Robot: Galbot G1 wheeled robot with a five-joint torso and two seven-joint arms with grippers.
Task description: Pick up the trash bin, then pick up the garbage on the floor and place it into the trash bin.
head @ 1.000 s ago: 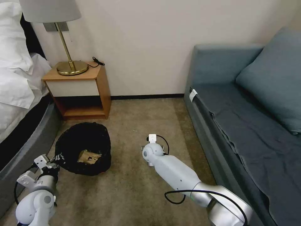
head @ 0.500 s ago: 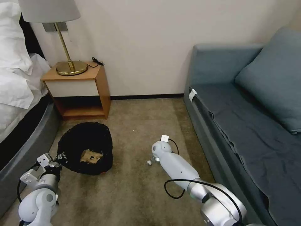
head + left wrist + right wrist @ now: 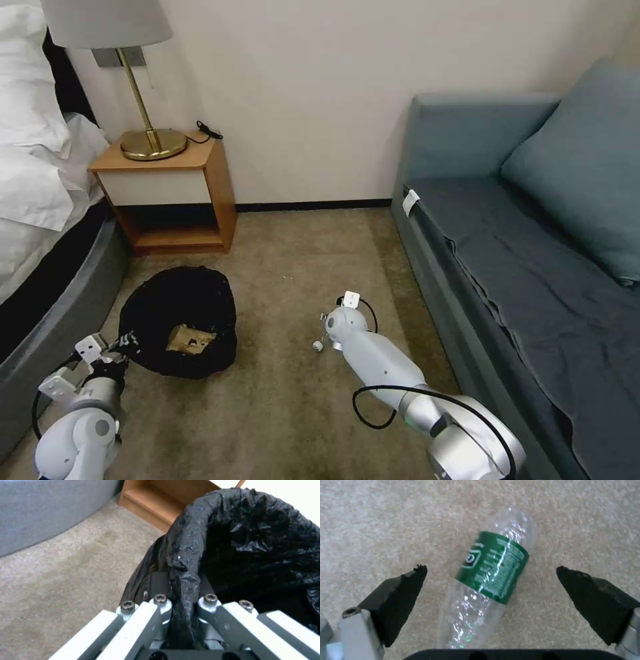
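Observation:
The trash bin (image 3: 175,305), lined with a glossy black bag, hangs above the carpet at my left, in front of the nightstand. A tan paper wad (image 3: 189,338) lies inside it. My left gripper (image 3: 123,345) is shut on the bin's near rim. In the left wrist view the left gripper (image 3: 182,590) pinches the bag-covered rim (image 3: 186,555). My right arm reaches down to the carpet in the middle, its wrist (image 3: 339,323) hiding the fingers. In the right wrist view the right gripper (image 3: 489,568) is open over a crushed clear bottle (image 3: 493,562) with a green label, one finger on each side.
A wooden nightstand (image 3: 167,193) with a brass lamp (image 3: 152,141) stands behind the bin. The bed (image 3: 47,220) lies along the left and a blue-grey sofa (image 3: 527,267) along the right. A small white bit (image 3: 318,345) lies beside my right wrist. Open carpet (image 3: 287,253) runs to the wall.
My right arm has swung right and lowered toward the carpet. The bin has swayed slightly in the left gripper's hold.

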